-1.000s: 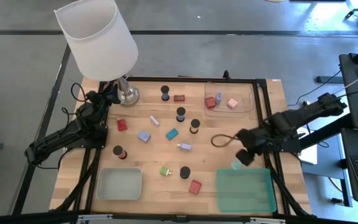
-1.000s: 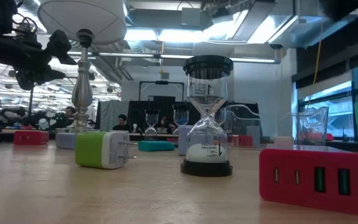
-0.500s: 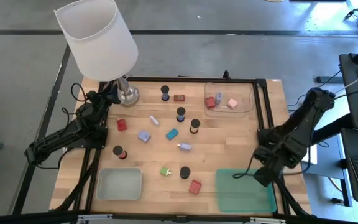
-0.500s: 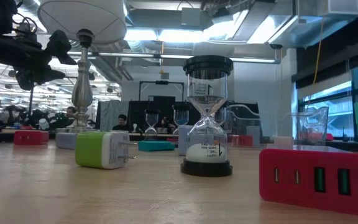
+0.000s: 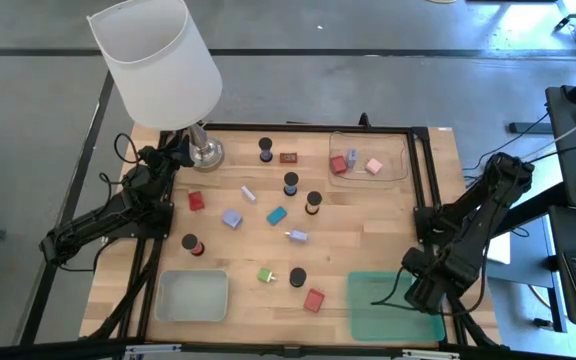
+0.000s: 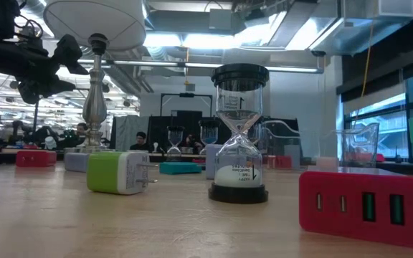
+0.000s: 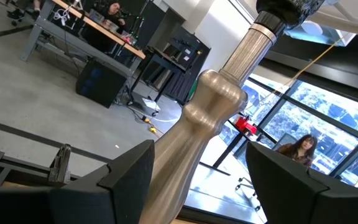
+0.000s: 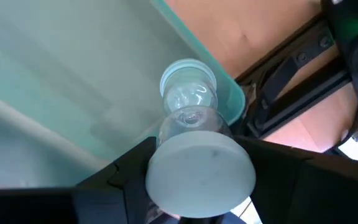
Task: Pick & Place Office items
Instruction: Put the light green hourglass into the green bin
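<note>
My right gripper [image 5: 415, 292] hangs over the right part of the green tray [image 5: 380, 318], pointing down, shut on a small hourglass [image 8: 188, 118] with pale teal caps. Other office items lie spread over the table: a red block [image 5: 315, 299], a green piece [image 5: 266, 275], a dark cylinder [image 5: 297, 277], a teal block [image 5: 276, 215] and a lilac one [image 5: 231, 218]. My left gripper [image 5: 175, 153] waits at the far left, open, next to the lamp's metal stem [image 7: 197, 130]. My right gripper pinches the hourglass by the round cap [image 8: 201, 177] at its upper end, between its two fingers [image 8: 126, 180]. The fingers come from above and the hourglass runs on along them, glass bulbs and the other cap [image 8: 188, 74] pointing down at the green tray's rim.
A clear tray [image 5: 393, 170] at the far right holds a red, a lilac and a pink piece. A grey tray [image 5: 192, 296] sits at the near left. The white-shaded lamp [image 5: 158, 60] stands at the far left corner. Black frame bars run along the table's sides.
My right gripper has swung from the table's middle right toward the near edge and tipped from slanting to pointing down, carrying the hourglass over the green tray's right part. Its fingers have stayed as they were.
</note>
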